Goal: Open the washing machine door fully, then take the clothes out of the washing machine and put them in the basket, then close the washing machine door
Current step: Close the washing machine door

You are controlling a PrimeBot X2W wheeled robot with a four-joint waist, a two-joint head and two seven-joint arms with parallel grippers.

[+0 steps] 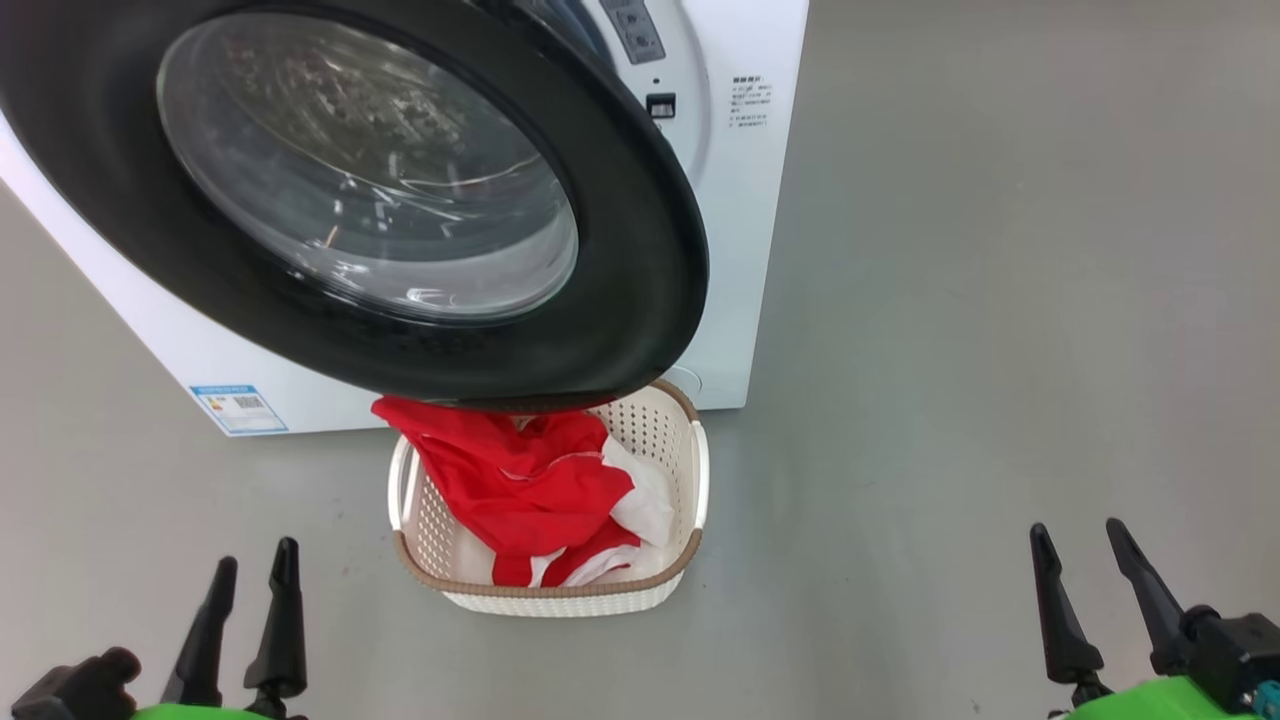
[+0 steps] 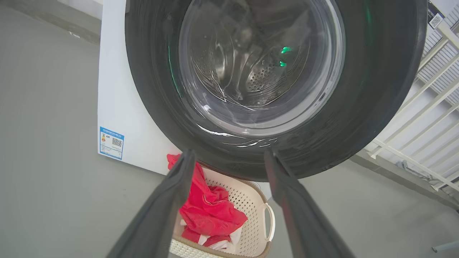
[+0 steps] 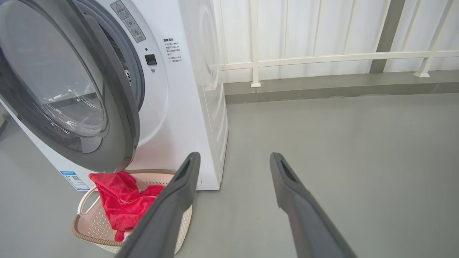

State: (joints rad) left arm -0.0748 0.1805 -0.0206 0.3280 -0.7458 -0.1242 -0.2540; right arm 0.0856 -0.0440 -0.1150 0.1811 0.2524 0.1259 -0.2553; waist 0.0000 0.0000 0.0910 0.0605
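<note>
One washing machine [image 1: 740, 250], one door [image 1: 640, 250], one basket [image 1: 560, 590], one heap of clothes [image 1: 520, 480], two tools: left tool [image 1: 258, 555], right tool [image 1: 1078, 528].

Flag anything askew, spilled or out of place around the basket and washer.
Minor only: the clothes sit in the basket, but one red corner spills over its rim on the side toward the washing machine. The washing machine door hangs open above the basket. Nothing looks damaged.
</note>
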